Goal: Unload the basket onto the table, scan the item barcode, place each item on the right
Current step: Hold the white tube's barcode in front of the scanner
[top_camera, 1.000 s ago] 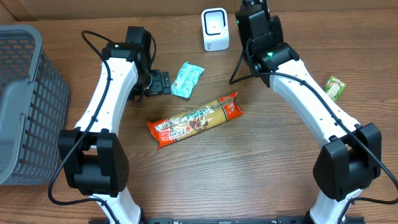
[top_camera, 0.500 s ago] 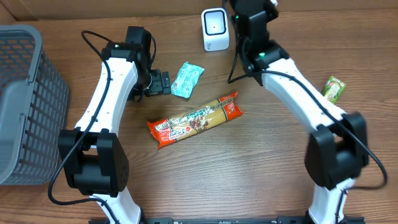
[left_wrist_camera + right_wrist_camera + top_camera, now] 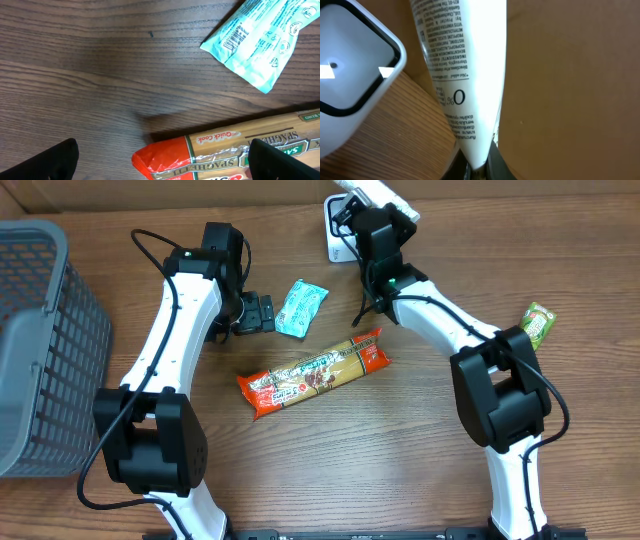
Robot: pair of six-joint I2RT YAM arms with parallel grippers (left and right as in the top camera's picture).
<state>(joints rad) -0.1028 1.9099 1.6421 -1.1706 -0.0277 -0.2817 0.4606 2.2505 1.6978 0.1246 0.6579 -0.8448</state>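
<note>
My right gripper (image 3: 479, 167) is shut on the crimped end of a white tube (image 3: 465, 70) with black print. The tube points up and away, right beside the white barcode scanner (image 3: 350, 90) with its dark-framed window. From overhead, the right gripper (image 3: 368, 215) hangs at the scanner (image 3: 335, 242) and hides part of it, with the tube (image 3: 388, 194) sticking out toward the back edge. My left gripper (image 3: 262, 313) stands open and empty just left of a teal packet (image 3: 301, 307). In the left wrist view the left gripper (image 3: 165, 162) hovers over the table.
An orange spaghetti pack (image 3: 315, 372) lies slantwise mid-table; its end (image 3: 215, 155) shows under the left wrist. The teal packet (image 3: 260, 40) has a barcode facing up. A grey basket (image 3: 40, 350) stands at the far left. A small green packet (image 3: 539, 321) lies at the right.
The right arm has swung left and turned over the scanner, bringing the white tube up beside it. The left arm has not moved.
</note>
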